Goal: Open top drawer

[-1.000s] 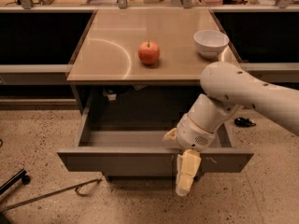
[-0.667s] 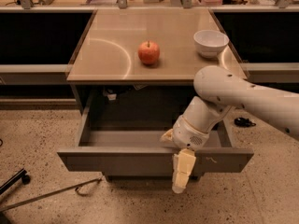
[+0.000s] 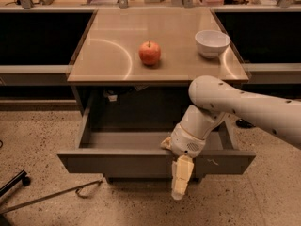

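Drawer point(image 3: 117, 162) stands well out from under the table point(image 3: 108, 55), its flat grey front toward the camera and its shallow tray open to view from above. Small white scratches mark the front right of centre.

The tool point(image 3: 180, 185) hangs over the drawer's top front edge, just right of its middle. Its cream part reaches down the outer face and past the lower edge. The tool is open, but the wrist hides the inner side of the front, so I cannot tell whether it is gripping the front. The arm point(image 3: 244, 105) comes in from the drawer's right, crossing above its right side wall.

Above the drawer, on the table, an apple point(image 3: 149, 53) sits over the drawer's middle and a white bowl point(image 3: 212, 42) over its right end. A thin rod point(image 3: 51, 197) lies on the floor in front of the drawer's left corner.

Judging by how much tray shows, the opening looks largely done. At most a short last pull remains, then drawing the arm clear.
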`<state>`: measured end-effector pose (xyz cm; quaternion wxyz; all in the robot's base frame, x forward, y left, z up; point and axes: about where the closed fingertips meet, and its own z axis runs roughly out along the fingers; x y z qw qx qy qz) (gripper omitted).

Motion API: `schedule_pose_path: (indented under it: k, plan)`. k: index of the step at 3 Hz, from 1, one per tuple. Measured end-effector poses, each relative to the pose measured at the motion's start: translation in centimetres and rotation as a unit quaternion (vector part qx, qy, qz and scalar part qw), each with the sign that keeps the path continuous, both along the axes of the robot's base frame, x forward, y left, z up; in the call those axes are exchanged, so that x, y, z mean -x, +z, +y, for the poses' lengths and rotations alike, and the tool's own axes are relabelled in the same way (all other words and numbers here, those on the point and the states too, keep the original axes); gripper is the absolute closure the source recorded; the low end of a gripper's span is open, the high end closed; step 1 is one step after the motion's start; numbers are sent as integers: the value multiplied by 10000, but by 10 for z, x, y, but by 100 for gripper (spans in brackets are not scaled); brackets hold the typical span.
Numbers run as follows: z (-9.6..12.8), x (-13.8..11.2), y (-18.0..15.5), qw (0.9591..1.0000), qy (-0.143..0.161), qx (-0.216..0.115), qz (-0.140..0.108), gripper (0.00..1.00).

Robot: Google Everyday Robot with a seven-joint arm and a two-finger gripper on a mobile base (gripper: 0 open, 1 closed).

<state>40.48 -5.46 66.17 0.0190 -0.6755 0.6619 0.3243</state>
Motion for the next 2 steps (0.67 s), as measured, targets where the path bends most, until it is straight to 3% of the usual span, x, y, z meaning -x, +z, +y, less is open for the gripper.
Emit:
schedule_pose_path:
  k: [1, 2]
  plan:
    - [0, 6, 1, 10000, 13, -15, 65, 0]
    - [-2, 33, 11, 9996, 14, -77, 280, 0]
